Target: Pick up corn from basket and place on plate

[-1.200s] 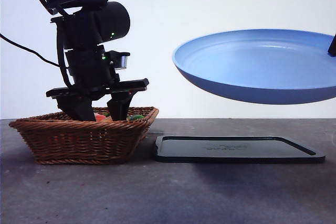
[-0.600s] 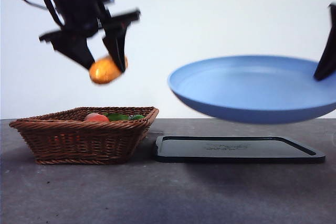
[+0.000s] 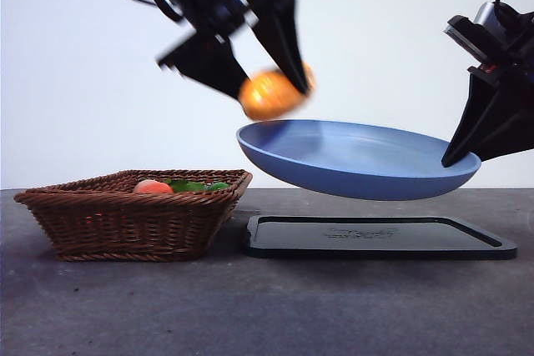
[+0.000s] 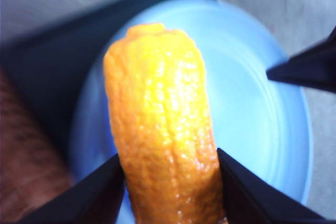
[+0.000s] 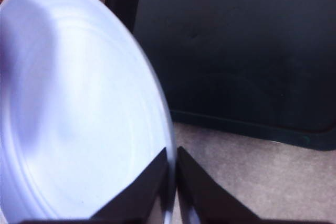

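My left gripper (image 3: 265, 81) is shut on the orange-yellow corn (image 3: 271, 93), carrying it in the air just above the near-left rim of the light-blue plate (image 3: 359, 160). In the left wrist view the bumpy corn (image 4: 163, 129) sits between my two jaws with the plate (image 4: 262, 129) under it. My right gripper (image 3: 460, 154) is shut on the plate's right rim and holds the plate aloft over the tray; its jaws pinch the plate's edge (image 5: 169, 182) in the right wrist view. The brown wicker basket (image 3: 125, 218) stands at the left on the table.
A flat black tray (image 3: 380, 238) lies on the table under the plate, also seen as the tray (image 5: 247, 51) in the right wrist view. A pinkish-red fruit (image 3: 152, 187) and a green leafy item (image 3: 196, 186) remain in the basket.
My left gripper lifted the corn out of the basket and carried it right, to above the plate. The right gripper lowered the plate and moved it left.
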`<state>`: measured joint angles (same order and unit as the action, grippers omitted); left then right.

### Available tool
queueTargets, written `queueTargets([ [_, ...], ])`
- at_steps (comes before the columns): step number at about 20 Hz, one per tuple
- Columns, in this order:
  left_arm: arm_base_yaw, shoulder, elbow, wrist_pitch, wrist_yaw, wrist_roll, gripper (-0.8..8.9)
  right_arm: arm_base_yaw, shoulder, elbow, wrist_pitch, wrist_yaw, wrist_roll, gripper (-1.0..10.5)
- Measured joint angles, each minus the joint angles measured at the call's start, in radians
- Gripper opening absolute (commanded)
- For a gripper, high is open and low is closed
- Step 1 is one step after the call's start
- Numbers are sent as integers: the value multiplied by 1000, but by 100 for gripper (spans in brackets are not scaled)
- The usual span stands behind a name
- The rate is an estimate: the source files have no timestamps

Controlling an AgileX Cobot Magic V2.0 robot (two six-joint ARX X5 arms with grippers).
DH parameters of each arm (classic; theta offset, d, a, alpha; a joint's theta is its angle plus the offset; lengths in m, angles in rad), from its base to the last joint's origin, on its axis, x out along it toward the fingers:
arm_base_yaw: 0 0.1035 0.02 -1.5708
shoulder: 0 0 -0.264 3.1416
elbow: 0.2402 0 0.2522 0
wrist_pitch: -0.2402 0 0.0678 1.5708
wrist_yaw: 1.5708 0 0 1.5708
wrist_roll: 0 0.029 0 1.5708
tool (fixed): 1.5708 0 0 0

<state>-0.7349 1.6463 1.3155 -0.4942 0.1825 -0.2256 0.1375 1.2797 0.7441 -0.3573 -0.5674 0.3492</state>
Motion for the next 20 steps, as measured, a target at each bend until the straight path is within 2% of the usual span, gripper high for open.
queueTargets([
  [7,-65,103,0,28,0,59,246,0,0,0,-1,-1,0,2],
  [10,-75,103,0,20,-7,79,355,0,0,0,-1,2,0,2],
  [11,-78,103,0,20,-11,85,365,0,0,0,-1,2,0,2],
  [20,-80,56,0,8,-19,97,365,0,0,0,0,2,0,2],
])
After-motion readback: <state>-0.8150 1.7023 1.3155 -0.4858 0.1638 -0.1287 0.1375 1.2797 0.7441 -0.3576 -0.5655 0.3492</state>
